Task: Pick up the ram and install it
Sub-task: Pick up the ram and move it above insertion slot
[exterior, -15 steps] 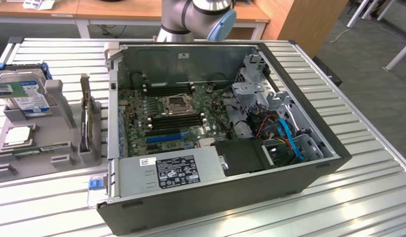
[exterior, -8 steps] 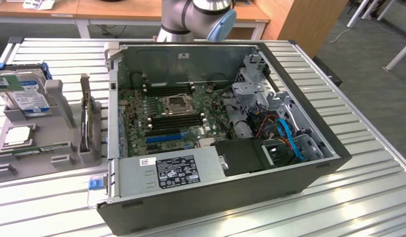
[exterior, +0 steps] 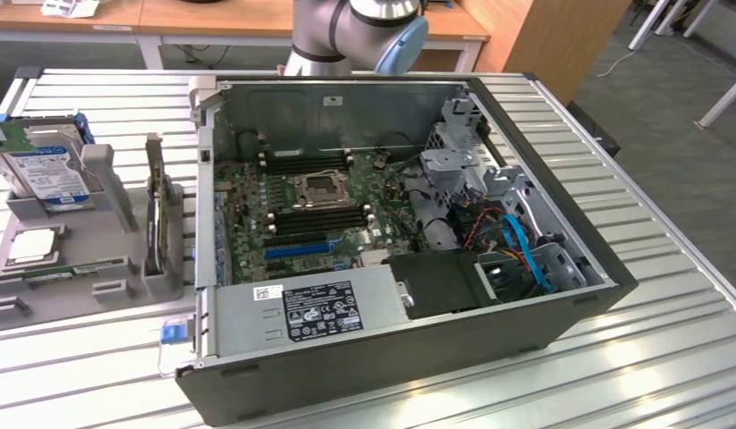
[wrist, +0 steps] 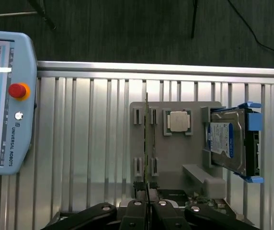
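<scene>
exterior / fixture: grey fixture [exterior: 105,237] on slatted table [exterior: 654,357], just off the exterior view's left of the open pc case [exterior: 380,357]
exterior / ram: another ram [exterior: 71,268] on edge in the fixture's near-end slot, thin green strip, apart from the case
exterior / other parts: processor [exterior: 31,246] mid-fixture, hard drive [exterior: 46,174] at the fixture's far end
exterior / arm: arm [exterior: 356,31] behind the case, well away from the fixture
wrist / gripper: gripper [wrist: 147,205] above the fixture [wrist: 175,153], looking down on it, fingers pressed together, gripping the ram
wrist / ram: ram [wrist: 147,139] seen edge-on, held in the closed fingertips, raised above the fixture
wrist / neighbours: processor [wrist: 177,120] beside the ram, hard drive [wrist: 228,141] at the fixture's opposite end
wrist / pendant: teach pendant [wrist: 7,96] on the table [wrist: 89,143], apart from the fixture on the ram's side
</scene>
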{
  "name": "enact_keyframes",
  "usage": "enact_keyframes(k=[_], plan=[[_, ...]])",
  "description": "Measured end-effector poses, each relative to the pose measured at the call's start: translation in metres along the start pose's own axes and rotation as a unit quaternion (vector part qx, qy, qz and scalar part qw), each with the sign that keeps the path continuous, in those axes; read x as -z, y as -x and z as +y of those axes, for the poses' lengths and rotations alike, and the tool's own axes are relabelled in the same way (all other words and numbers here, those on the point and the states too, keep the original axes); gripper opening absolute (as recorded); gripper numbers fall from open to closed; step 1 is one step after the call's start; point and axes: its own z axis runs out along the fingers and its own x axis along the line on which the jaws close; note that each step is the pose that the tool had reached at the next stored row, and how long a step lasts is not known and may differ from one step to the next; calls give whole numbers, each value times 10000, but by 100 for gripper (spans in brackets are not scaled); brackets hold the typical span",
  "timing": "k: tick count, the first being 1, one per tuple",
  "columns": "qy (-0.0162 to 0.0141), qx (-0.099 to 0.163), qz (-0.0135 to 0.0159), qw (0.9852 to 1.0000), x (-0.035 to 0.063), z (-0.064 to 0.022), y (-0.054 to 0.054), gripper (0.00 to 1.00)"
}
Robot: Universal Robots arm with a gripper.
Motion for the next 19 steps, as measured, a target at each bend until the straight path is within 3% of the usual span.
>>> enact_keyframes(k=[11, 19], plan=[[1, 40, 2, 10000, 3, -27, -1, 11], [3, 98, 4, 10000, 13, -272, 0, 11]])
